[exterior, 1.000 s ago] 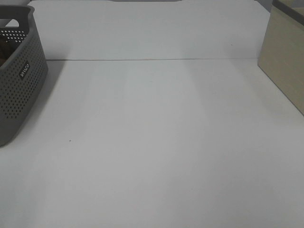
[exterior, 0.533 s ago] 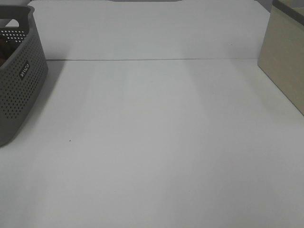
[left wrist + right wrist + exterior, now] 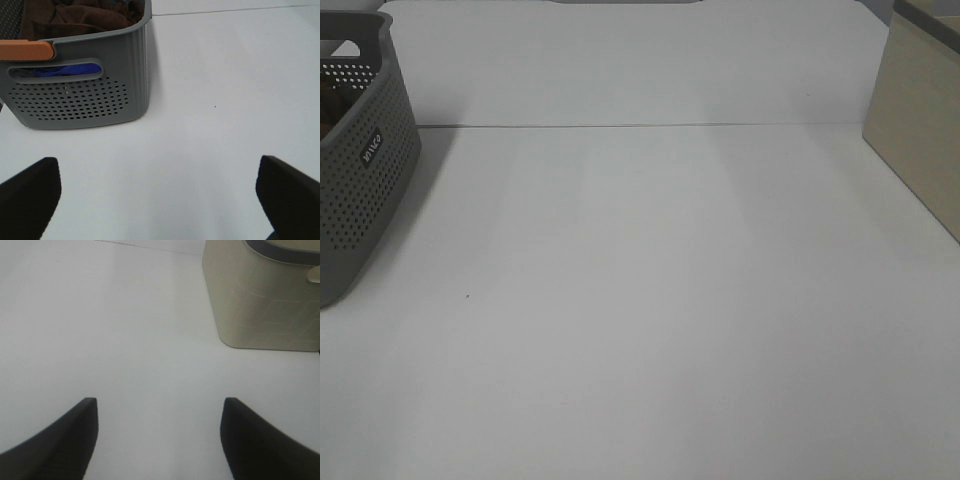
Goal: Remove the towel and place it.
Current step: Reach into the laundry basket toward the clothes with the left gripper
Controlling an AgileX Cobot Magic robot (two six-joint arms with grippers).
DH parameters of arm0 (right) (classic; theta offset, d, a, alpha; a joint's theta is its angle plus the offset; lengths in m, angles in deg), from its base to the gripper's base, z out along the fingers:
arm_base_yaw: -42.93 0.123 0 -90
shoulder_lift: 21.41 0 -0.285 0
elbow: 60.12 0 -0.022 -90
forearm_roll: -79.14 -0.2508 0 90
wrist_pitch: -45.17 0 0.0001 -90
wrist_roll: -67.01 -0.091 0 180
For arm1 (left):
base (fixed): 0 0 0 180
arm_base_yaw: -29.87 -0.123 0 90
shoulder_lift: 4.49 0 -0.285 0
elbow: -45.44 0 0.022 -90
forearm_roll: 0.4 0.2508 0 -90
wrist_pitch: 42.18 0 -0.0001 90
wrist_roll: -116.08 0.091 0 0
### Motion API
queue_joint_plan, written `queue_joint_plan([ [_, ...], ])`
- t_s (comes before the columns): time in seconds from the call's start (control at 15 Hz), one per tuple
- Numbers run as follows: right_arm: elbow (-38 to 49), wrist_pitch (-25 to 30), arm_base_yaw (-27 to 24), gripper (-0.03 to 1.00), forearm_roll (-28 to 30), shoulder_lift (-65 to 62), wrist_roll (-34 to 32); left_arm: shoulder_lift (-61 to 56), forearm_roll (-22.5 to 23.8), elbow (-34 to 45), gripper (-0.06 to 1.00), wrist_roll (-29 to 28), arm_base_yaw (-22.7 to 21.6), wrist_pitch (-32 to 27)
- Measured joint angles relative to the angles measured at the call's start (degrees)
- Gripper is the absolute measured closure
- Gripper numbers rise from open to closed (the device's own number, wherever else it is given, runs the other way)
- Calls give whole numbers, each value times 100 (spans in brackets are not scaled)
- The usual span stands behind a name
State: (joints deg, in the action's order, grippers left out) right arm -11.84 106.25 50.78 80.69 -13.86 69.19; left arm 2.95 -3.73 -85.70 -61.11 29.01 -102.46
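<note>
- Hovering over white table (image 3: 650, 300), both arms sit outside the high view.
- Grey basket (image 3: 80, 100) lies ahead of L gripper (image 3: 160, 200); jaws spread wide, nothing btwn them.
- Beige bin (image 3: 260, 305) lies ahead of R gripper (image 3: 160, 440); jaws apart, empty.
- Towel (image 3: 75, 15) bunched inside basket, above blue cloth (image 3: 70, 70).
- Basket label (image 3: 372, 147): white text, can't read.
</note>
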Motion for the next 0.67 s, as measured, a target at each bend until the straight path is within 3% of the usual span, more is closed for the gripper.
queue_joint_plan([
  [0.4,0,0,0,29,0,0,0,126,6,-29,-5,97,0,-17],
  [0.67,0,0,0,29,0,0,0,1925,57,-1129,-5,1387,0,-733],
])
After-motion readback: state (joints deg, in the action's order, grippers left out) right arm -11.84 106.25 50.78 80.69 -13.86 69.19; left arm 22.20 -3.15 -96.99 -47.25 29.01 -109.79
